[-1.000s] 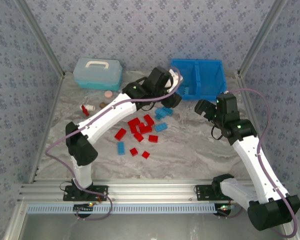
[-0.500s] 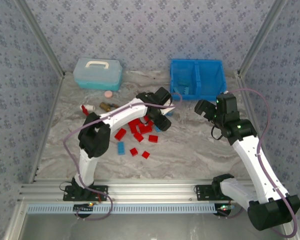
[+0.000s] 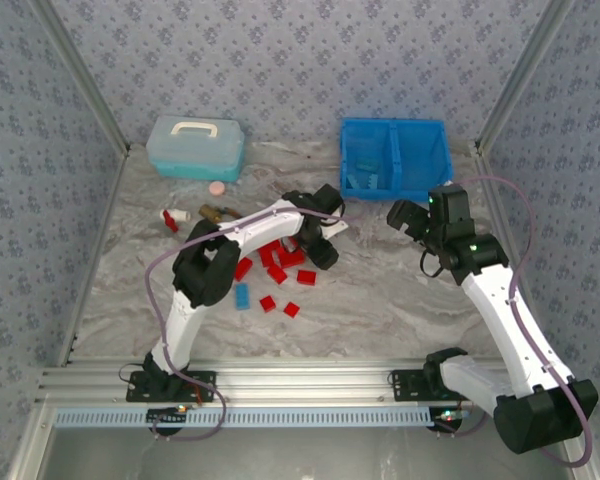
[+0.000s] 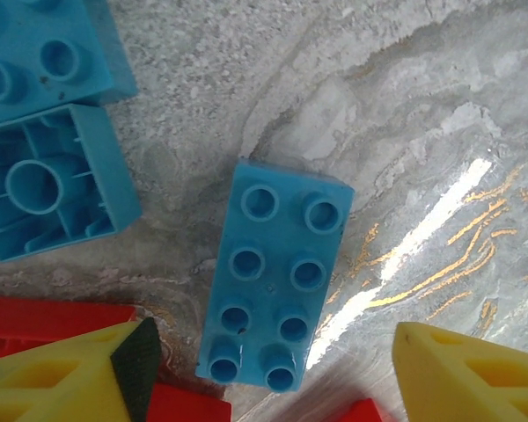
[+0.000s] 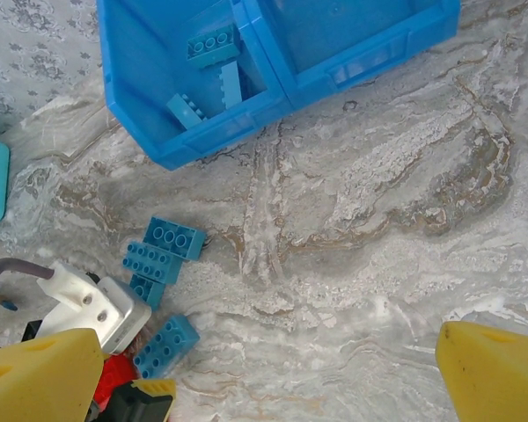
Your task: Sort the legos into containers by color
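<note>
A blue brick [image 4: 277, 277] lies studs-up on the worktop [image 4: 440, 132] in the centre of the left wrist view, its long side running toward the bottom of the frame. The left claw [image 4: 273, 356] is spread and straddles the brick's lower end. 1 finger [image 4: 70, 378] at the lower left is close to the brick's corner and the other, at the lower right, is well apart, so nothing is pinched yet. That stance looks chosen to close across the brick's short width.

2 more blue bricks [image 4: 53, 189] sit at the upper left, 1 of them upside down. Red bricks [image 4: 44, 316] crowd the lower left edge, so the near finger has little room.

In the right wrist view the bin [image 5: 202, 141] sits at the top. Its left compartment [image 5: 150, 79] already holds sorted bricks [image 5: 213, 44], all blue, which is likely where this one belongs. The right claw [image 5: 268, 369] hangs spread wide with nothing between its fingers, probably held back from the pile to leave the left arm room.
</note>
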Tool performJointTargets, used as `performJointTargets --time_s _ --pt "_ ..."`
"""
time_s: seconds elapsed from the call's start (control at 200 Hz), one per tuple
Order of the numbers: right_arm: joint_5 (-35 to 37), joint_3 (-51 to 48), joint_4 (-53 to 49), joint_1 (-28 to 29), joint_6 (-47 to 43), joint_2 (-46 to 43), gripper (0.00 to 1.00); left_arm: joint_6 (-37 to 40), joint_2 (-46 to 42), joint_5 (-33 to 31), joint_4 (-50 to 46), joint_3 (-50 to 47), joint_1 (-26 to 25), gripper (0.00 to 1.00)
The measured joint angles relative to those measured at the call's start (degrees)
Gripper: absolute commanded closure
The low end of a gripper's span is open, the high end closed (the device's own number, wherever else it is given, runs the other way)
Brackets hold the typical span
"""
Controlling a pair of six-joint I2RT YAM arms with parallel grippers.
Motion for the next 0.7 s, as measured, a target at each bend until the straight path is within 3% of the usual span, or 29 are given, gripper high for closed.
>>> performJointTargets --time_s 0.475,0.7 --pt "0.00 0.00 -0.09 0.00 0.00 -0.02 0.00 0.17 2.23 -0.70 2.75 -0.15 -1.31 0.57" --pt "0.00 0.00 -0.11 0.00 0.02 -0.02 0.00 -0.74 1.51 -0.72 4.59 -0.59 -1.49 0.63"
